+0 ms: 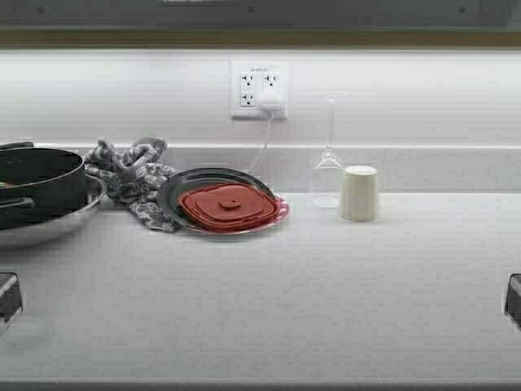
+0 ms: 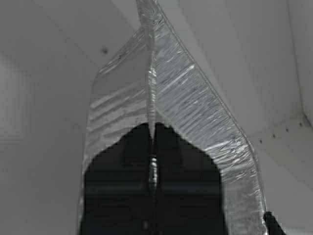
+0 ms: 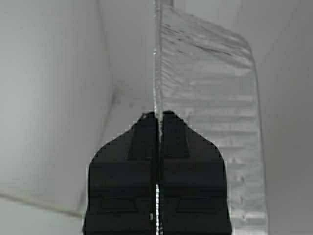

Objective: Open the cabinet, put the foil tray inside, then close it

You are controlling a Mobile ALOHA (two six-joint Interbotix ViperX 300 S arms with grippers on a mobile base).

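Both grippers' jaws pinch the foil tray (image 2: pixel 195 112) rim inside white walls.

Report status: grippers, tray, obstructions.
Left gripper and right gripper both clamped on foil tray rim. Tray raised among white panels, out of high view. Nothing visibly blocking.

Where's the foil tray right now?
Off the counter: both wrist views show the tray clamped by its rim in the left tool and right tool, among white panels.
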